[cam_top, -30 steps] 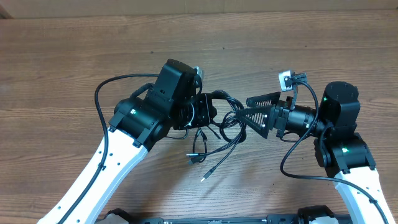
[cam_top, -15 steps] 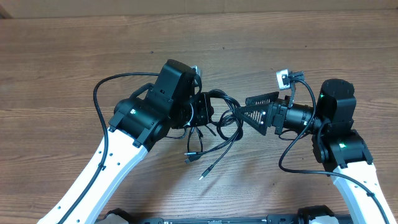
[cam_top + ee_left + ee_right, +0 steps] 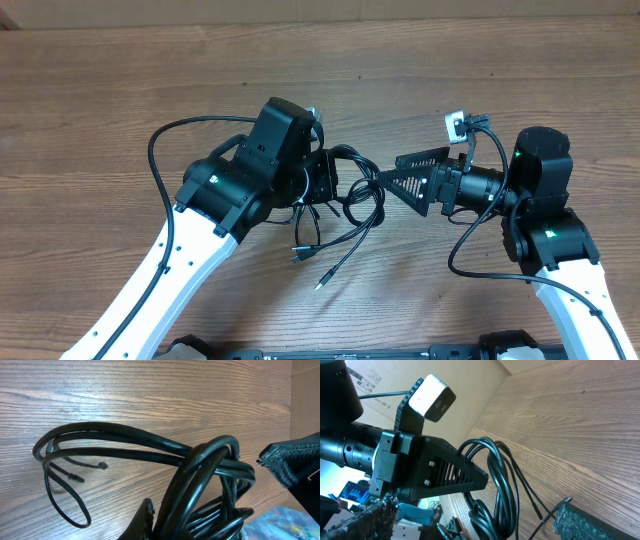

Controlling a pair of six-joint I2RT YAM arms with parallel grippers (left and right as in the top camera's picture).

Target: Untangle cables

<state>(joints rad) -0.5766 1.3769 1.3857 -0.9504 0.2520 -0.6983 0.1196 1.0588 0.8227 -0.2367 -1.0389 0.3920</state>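
Left gripper (image 3: 326, 186): closed fully on a bunch of thin black cables (image 3: 358, 200). Several strands are seen pinched together between its fingers in the left wrist view, so more than one cord is probably clamped. Right gripper (image 3: 394, 172): spread wide, nothing held, its tips placed just beside the outer loop of the bundle. Cables: looped in a knot between the two grippers, with plug ends (image 3: 299, 254) trailing toward the wooden table (image 3: 450, 60); contact with the surface cannot be told. Risks, as judged: the knot could be tightened rather than loosened if the whole loop is taken and pulled; no cord can be drawn free while every strand is clamped on the left; a trailing plug could be snagged in a loop; the bundle could be dragged out of the left grip.
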